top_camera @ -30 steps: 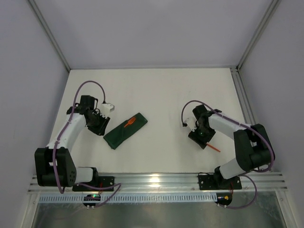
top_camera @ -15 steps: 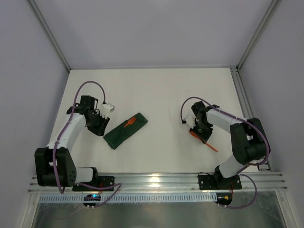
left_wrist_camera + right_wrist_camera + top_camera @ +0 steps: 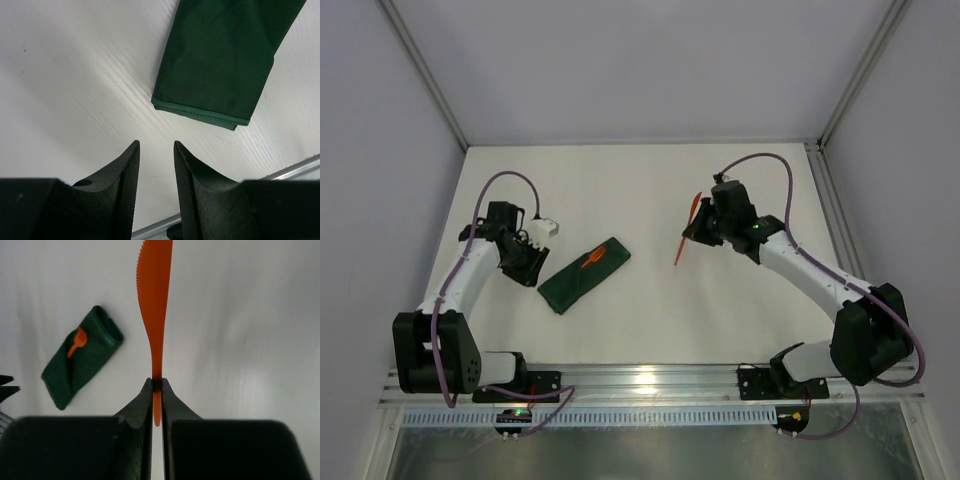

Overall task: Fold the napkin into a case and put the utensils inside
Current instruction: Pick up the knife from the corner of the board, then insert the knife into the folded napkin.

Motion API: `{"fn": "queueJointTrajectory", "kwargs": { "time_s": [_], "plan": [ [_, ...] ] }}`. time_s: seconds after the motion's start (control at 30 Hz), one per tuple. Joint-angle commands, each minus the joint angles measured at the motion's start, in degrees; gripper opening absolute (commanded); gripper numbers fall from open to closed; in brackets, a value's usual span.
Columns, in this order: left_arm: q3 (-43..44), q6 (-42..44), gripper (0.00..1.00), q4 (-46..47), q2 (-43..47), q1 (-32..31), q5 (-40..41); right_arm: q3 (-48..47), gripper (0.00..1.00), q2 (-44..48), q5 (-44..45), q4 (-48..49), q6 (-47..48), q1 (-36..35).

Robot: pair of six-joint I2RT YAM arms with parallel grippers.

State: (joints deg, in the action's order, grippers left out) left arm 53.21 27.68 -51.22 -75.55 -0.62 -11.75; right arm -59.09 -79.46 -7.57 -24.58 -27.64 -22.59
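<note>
The napkin lies folded as a narrow dark green case [image 3: 584, 274] left of centre, slanted on the table. An orange fork [image 3: 591, 259] lies on its upper half, tines outward [image 3: 76, 342]. My left gripper [image 3: 534, 272] hovers open beside the case's lower left end [image 3: 220, 60], nothing between its fingers [image 3: 156, 145]. My right gripper [image 3: 695, 218] is shut on an orange knife [image 3: 682, 245] near its handle end. The serrated blade [image 3: 155, 315] sticks out beyond the jaws [image 3: 155, 382], above the table, right of the case [image 3: 82, 357].
White tabletop [image 3: 650, 190] enclosed by pale walls. A metal rail [image 3: 650, 380] runs along the near edge, with both arm bases on it. A corner of that rail shows in the left wrist view [image 3: 295, 167].
My right gripper shut on the orange knife lying near the right front, lifted it, and swung it back and left toward the table's middle. The left arm stayed still.
</note>
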Motion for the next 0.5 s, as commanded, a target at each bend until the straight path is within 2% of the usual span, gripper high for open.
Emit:
{"fn": "queueJointTrajectory", "kwargs": {
  "time_s": [0.0,0.03,0.1,0.13,0.2,0.3,0.37,0.47],
  "plan": [
    [-0.21,-0.17,0.36,-0.46,1.46,0.36,-0.12,3.01,0.03,0.8,15.03,18.04,-33.49,-9.46],
    [-0.3,-0.35,0.36,-0.2,1.37,0.45,-0.29,2.49,0.04,0.54,19.83,18.25,-41.54,-15.41],
    [-0.65,-0.61,0.36,0.16,1.28,0.36,-0.47,0.3,0.04,-3.05,26.36,16.59,-49.4,-20.19],
    [-0.74,-0.7,0.36,0.51,1.02,0.36,-0.56,-3.89,0.04,-5.07,28.64,15.54,-54.84,-23.35],
    [-1.18,-1.05,0.36,0.86,0.58,0.36,-1.17,-9.96,0.04,-13.15,28.84,10.03,-57.6,-25.56],
    [-1.79,-1.4,0.36,1.21,0.23,0.45,-1.7,-25.67,0.04,-24.4,28.14,0.36,-62.88,-28.38],
    [-2.14,-1.58,0.36,1.65,0.31,0.36,-1.87,-29.84,0.04,-30.63,26.91,-2.91,-64.99,-29.18],
    [-2.94,-1.58,0.36,1.83,0.4,0.36,-2.75,-34.51,0.04,-34.43,26.3,-3.89,-66.49,-29.35]
  ]
}}
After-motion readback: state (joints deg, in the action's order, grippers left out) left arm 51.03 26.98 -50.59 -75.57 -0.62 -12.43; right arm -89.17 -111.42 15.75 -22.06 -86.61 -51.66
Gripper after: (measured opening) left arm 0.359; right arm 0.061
